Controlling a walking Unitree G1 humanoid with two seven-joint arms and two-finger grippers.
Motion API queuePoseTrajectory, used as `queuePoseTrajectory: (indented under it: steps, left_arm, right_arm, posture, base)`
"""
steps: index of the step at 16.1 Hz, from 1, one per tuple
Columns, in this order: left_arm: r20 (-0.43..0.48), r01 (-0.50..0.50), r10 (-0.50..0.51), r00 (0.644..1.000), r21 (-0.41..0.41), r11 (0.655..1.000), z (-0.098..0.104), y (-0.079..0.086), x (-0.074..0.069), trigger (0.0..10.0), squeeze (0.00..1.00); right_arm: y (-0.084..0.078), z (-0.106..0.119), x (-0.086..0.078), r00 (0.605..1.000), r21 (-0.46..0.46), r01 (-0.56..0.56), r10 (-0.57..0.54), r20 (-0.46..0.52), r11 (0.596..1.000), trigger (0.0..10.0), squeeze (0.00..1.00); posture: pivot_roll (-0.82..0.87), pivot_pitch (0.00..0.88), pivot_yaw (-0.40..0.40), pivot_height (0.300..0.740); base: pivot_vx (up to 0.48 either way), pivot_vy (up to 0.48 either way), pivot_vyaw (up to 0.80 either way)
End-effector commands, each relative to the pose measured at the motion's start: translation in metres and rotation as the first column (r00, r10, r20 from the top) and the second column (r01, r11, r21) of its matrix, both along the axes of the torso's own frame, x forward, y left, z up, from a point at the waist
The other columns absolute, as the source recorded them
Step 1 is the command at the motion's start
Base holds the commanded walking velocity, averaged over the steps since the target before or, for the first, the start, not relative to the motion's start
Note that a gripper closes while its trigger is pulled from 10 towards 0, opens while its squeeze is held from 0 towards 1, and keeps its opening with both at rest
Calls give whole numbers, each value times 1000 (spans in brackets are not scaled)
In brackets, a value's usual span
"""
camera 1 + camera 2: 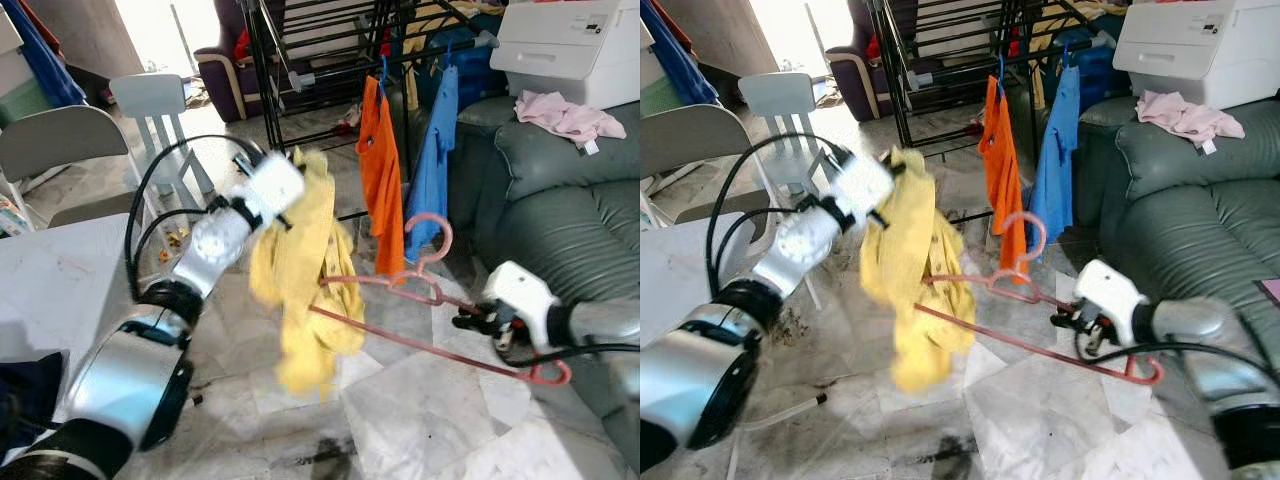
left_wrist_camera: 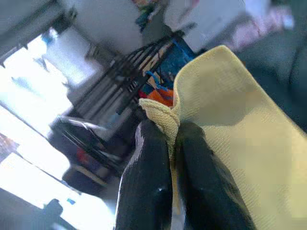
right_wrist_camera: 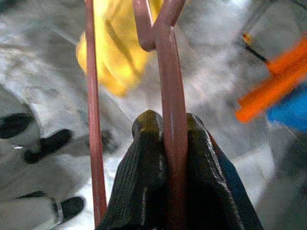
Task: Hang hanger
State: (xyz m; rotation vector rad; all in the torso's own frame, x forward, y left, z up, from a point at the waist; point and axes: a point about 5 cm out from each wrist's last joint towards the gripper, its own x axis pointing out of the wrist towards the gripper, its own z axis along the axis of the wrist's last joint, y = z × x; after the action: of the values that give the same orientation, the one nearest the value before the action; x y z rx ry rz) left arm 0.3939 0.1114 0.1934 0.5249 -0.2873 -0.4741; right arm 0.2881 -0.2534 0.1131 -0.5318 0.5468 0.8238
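Observation:
My left gripper (image 1: 292,172) holds up a yellow garment (image 1: 305,270) by its top edge. In the left wrist view the black fingers (image 2: 148,182) are shut on the cloth's hem (image 2: 163,117). A pink hanger (image 1: 400,300) lies nearly flat in the air, one end reaching into the yellow garment and its hook (image 1: 432,238) pointing up. My right gripper (image 1: 470,320) grips the hanger's near arm from the right. The right wrist view shows both fingers (image 3: 144,163) shut on the pink bar (image 3: 165,72).
A black drying rack (image 1: 300,60) stands behind, with an orange shirt (image 1: 380,180) and a blue shirt (image 1: 432,160) hanging on it. A grey sofa (image 1: 560,200) with a pink cloth (image 1: 565,115) is at the right. A white table (image 1: 50,280) and chairs (image 1: 60,140) are at the left.

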Motion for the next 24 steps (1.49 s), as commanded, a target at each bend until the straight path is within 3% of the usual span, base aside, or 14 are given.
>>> queuePoseTrajectory:
  steps: [1,2,4,6,9,10,12,16,18,20,21,22,23,24]
  left_arm:
    - [-10,-23,21,1000,-144,989,22,8,7,10000,0]
    - [-29,-25,19,999,-220,975,29,9,9,10000,0]
    - [-31,-28,21,999,-253,967,33,11,11,10000,0]
    - [-24,-13,7,1000,-230,973,31,11,9,10000,0]
    - [-20,132,-138,990,-191,973,22,-7,0,10000,0]
    - [12,226,-227,974,-155,962,19,-23,-8,10000,0]
    - [53,334,-331,942,-56,941,13,-40,-21,10000,0]
    - [228,377,-393,891,112,919,15,-54,-39,10000,0]
    - [213,376,-406,889,168,911,10,-52,-40,10000,0]
    - [45,405,-419,907,181,896,-13,-39,-36,10000,0]
    - [-55,393,-392,918,250,885,-28,-25,-33,10000,0]
    - [-93,378,-369,925,325,867,-35,-15,-32,10000,0]
    - [-152,369,-337,929,436,821,-44,-1,-31,10000,0]
    - [-174,367,-324,930,467,805,-45,4,-30,10000,0]
  right_arm:
    - [4,-2,8,998,-32,44,-43,48,998,10000,0]
    - [1,-5,16,988,-38,134,-130,84,990,10000,0]
    - [-3,-5,22,972,-39,214,-208,111,976,10000,0]
    - [-9,4,32,941,6,302,-299,161,953,10000,0]
    - [-5,13,40,920,119,339,-356,162,933,10000,0]
    - [-1,18,45,902,240,379,-414,120,894,10000,0]
    - [7,22,48,902,321,373,-421,96,871,10000,0]
    - [27,25,47,928,462,324,-373,14,825,10000,0]
    - [22,21,43,934,408,314,-356,29,857,10000,0]
    - [14,25,37,957,281,232,-271,108,931,10000,0]
    - [6,28,31,971,130,148,-169,170,980,10000,0]
    - [-1,30,28,975,48,110,-117,191,993,10000,0]
    - [-12,38,26,975,-30,86,-78,207,996,10000,0]
    - [-15,43,26,973,-41,83,-72,217,996,10000,0]
  posture:
    - [-170,0,154,740]
    - [-168,0,152,740]
    - [-166,0,151,740]
    - [-168,0,153,740]
    - [-172,0,155,740]
    - [-173,0,153,740]
    - [-171,0,153,740]
    - [-170,0,149,740]
    - [-167,0,150,740]
    - [-173,0,155,740]
    - [-173,0,155,740]
    - [-178,0,156,740]
    - [-178,0,156,740]
    - [-177,0,155,740]
  base:
    - [0,0,0]
    - [0,0,0]
    - [0,0,0]
    - [0,0,0]
    - [0,0,0]
    - [0,0,0]
    - [0,0,0]
    - [0,0,0]
    - [0,0,0]
    - [0,0,0]
    - [0,0,0]
    - [0,0,0]
    - [0,0,0]
    - [0,0,0]
